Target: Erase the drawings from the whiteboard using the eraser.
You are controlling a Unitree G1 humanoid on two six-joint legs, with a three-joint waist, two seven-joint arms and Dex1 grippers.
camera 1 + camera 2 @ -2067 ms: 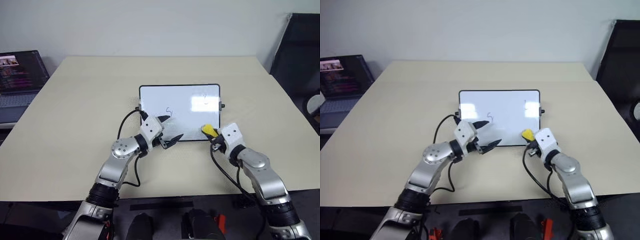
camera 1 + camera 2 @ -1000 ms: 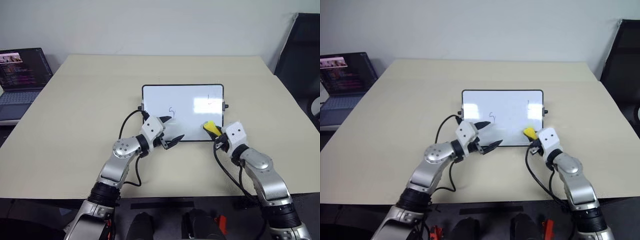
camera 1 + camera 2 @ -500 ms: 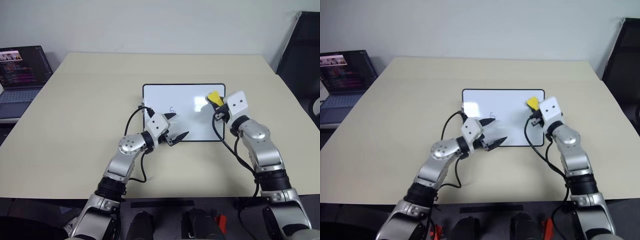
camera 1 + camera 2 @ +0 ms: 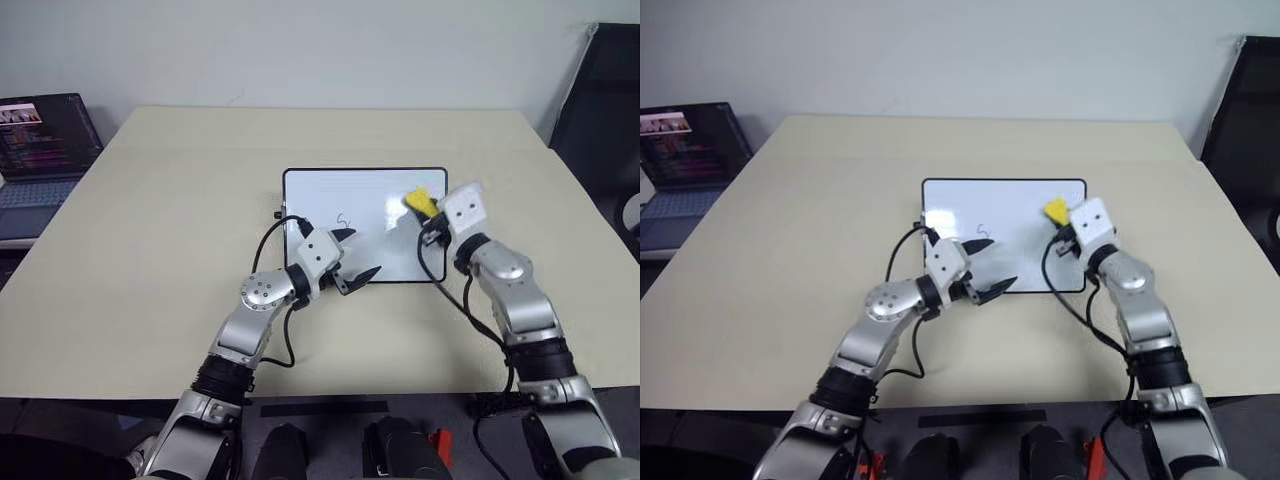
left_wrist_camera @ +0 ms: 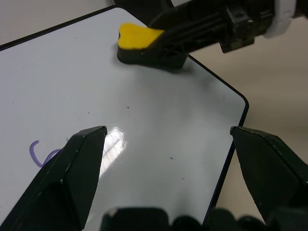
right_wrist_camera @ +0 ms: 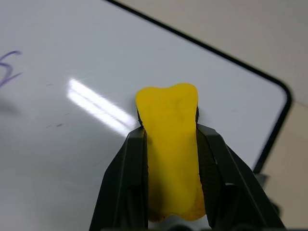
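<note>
Right gripper (image 6: 169, 144) pinching the eraser (image 6: 171, 144), felt down on the whiteboard (image 4: 330, 195).

I have the eraser clamped between both fingers, at the board's far right corner near the black frame. One purple drawing (image 4: 346, 220) sits left of the eraser on the board, nearer my left gripper (image 4: 355, 255), which hangs spread wide and empty over the board's near edge. Risks, as I judge them: sweeping too hard could slide the unheld board across the table (image 4: 150, 220); running past the frame could twist the eraser out of my pinch; my arms could collide mid-board.
</note>
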